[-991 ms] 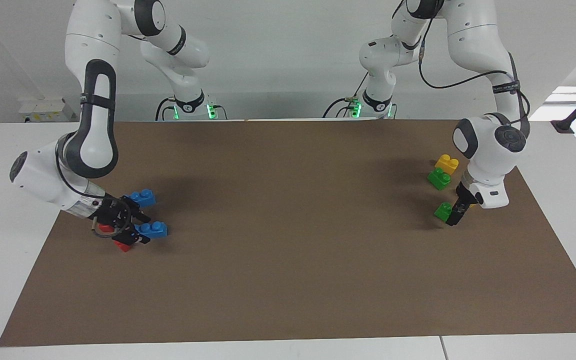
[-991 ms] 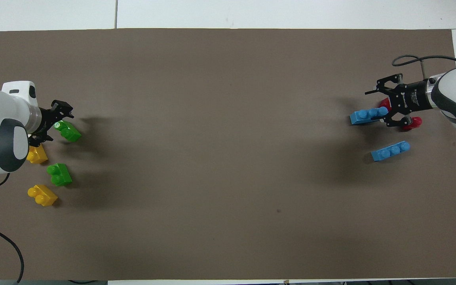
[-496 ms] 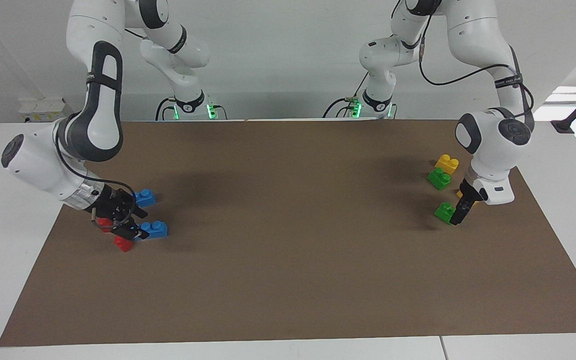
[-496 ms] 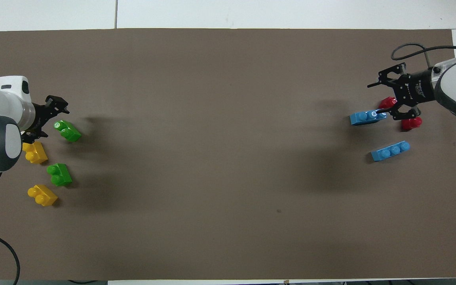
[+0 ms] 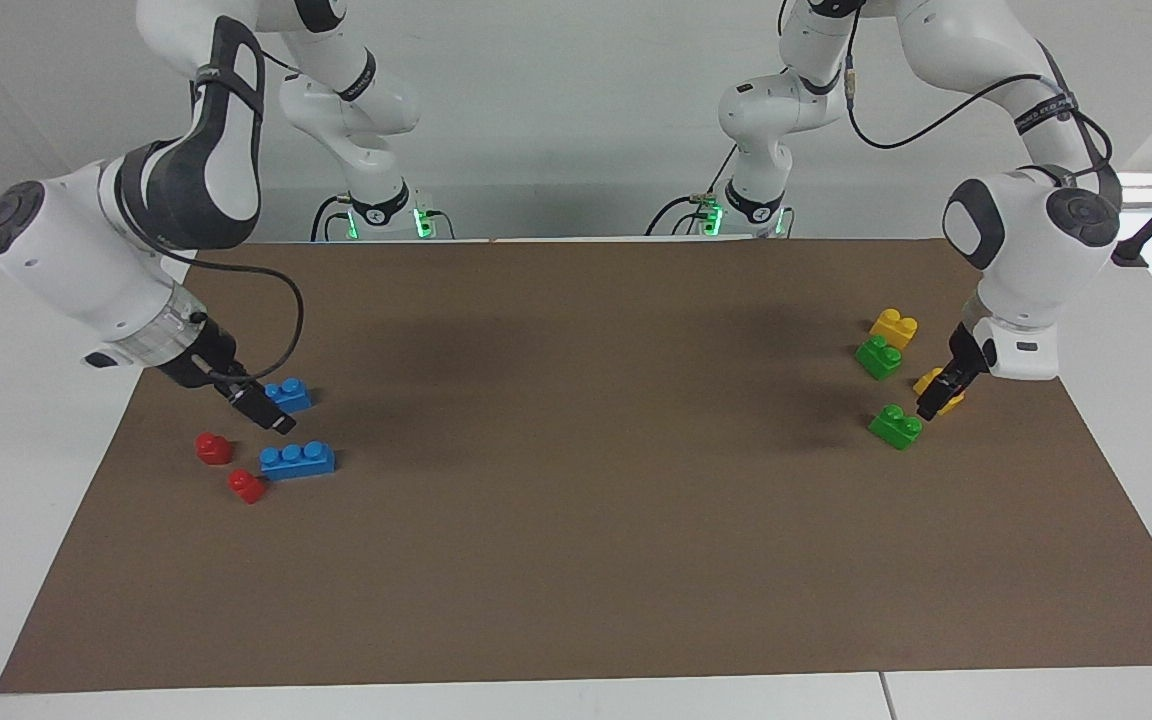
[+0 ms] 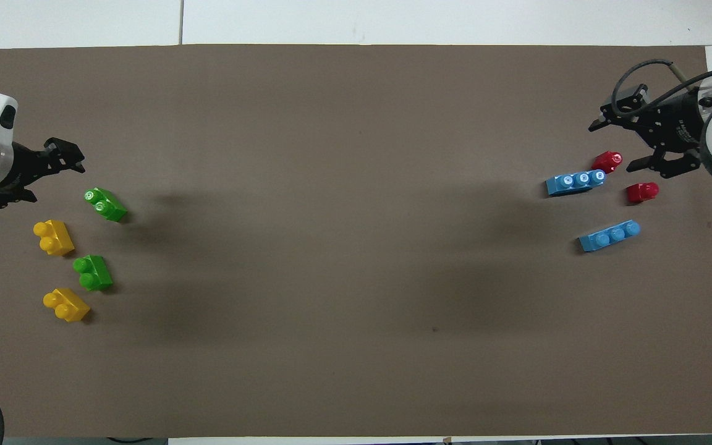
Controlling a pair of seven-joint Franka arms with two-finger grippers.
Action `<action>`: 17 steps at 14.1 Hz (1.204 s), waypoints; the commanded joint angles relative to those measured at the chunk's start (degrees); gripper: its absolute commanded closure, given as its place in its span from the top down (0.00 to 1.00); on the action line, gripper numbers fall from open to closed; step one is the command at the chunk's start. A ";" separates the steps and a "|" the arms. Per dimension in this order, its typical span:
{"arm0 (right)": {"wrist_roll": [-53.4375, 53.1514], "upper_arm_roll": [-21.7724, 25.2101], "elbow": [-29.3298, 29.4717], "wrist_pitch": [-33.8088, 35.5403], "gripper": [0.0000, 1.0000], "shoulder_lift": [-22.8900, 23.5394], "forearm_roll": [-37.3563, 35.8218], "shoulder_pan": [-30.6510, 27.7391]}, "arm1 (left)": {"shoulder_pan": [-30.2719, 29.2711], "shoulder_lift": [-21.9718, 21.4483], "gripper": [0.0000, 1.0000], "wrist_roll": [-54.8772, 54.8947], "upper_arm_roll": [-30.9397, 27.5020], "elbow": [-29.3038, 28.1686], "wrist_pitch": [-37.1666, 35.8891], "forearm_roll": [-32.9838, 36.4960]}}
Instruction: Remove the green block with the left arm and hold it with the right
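Two green blocks lie on the brown mat at the left arm's end: one (image 5: pixel 894 425) (image 6: pixel 104 204) farther from the robots, one (image 5: pixel 878 356) (image 6: pixel 92 272) nearer to them. My left gripper (image 5: pixel 941 395) (image 6: pixel 56 181) hangs open well above the mat beside the farther green block, apart from it and holding nothing. It partly hides a yellow block (image 5: pixel 944 396) in the facing view. At the right arm's end my right gripper (image 5: pixel 271 413) (image 6: pixel 620 143) is open and raised over the red and blue blocks, with nothing in it.
Two yellow blocks (image 6: pixel 53 237) (image 6: pixel 66 304) lie by the green ones. Two red blocks (image 6: pixel 607 161) (image 6: pixel 642 192) and two blue bricks (image 6: pixel 575 182) (image 6: pixel 609 235) lie at the right arm's end. The brown mat (image 5: pixel 576 520) covers the table's middle.
The left gripper has drawn back from the farther green block, which stays on the mat. The right gripper has lifted off the red and blue blocks and opened wider.
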State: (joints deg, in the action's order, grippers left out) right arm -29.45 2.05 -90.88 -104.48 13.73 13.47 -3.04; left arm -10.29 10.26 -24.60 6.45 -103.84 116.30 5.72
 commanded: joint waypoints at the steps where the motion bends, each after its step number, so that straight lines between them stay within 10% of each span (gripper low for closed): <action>1: 11.04 -0.03 -0.26 2.78 1.00 -5.71 -5.63 1.53 | 1.40 -0.68 1.00 6.48 0.40 4.68 -7.38 -0.01; 8: 32.94 -0.03 -0.70 12.27 1.00 -14.07 -12.31 1.81 | 2.46 -6.21 1.00 21.33 3.56 7.34 -17.58 -0.18; 17: 33.49 -0.03 -1.23 15.80 1.00 -15.31 -16.37 1.81 | 1.85 -7.45 1.00 21.17 4.54 16.13 -29.20 -7.91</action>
State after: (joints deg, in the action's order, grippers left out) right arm 3.08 2.17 -90.56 -89.05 -0.17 -1.66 -1.12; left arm -7.92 2.58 -4.03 11.50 -88.64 88.69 0.13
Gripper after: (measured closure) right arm 0.000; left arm 0.000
